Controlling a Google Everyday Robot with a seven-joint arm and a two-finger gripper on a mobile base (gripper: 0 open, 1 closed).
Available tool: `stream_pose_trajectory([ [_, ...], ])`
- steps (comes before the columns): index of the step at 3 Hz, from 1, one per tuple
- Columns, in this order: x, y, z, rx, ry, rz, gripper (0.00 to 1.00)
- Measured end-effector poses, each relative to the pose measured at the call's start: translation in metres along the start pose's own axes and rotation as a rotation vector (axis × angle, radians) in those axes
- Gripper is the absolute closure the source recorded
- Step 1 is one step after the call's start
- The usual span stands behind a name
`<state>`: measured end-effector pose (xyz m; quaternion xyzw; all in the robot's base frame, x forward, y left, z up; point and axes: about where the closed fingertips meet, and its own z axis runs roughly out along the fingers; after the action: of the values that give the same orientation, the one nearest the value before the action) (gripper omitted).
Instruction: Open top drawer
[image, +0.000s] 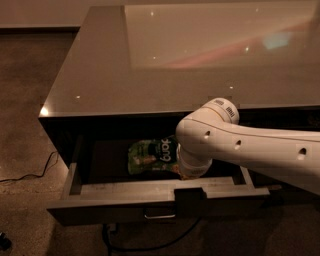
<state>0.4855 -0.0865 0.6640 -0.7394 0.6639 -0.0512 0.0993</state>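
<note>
The gripper (190, 199) is sitting on the drawer (115, 192) front lip, just above the pull (160, 216); its hold cannot be told. The drawer is standing well out from the desk (150, 75). Advise pulling straight and level.

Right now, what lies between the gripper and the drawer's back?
A green snack bag, in the camera view; the gripper sits on the top drawer's front rim.
</note>
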Motion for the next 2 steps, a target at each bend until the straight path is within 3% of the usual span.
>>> stream_pose_trajectory([
  [1,0.001,0.042,-0.006,-0.092,0.038,-0.066,1.00],
  [2,0.002,0.060,-0.008,-0.141,0.059,-0.096,1.00],
])
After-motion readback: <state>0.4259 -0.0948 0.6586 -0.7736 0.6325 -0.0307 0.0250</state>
